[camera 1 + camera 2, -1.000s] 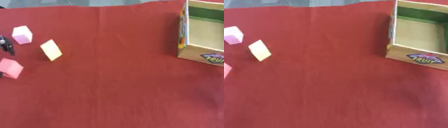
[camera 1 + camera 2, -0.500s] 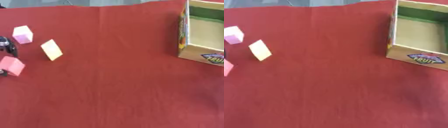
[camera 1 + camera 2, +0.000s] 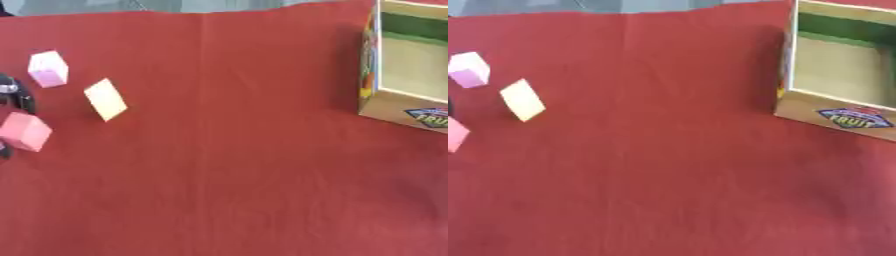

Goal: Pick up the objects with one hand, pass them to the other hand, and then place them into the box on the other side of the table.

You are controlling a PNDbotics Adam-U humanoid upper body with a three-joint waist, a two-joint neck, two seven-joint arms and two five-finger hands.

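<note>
My left hand (image 3: 12, 97) is barely in frame at the far left edge, only a few dark fingers showing. They're curled, one above and one below the pink block, open around it, not gripping it. Wrist and arm are cut off by the frame. My right hand isn't visible in either eye.

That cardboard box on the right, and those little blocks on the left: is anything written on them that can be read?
"FRUIT": on the diamond-shaped badge on the near outer wall of the open cardboard box.
Any smaller print round that badge is too blurred to read.
The lilac block, pale yellow block and pink block show no writing.
</note>
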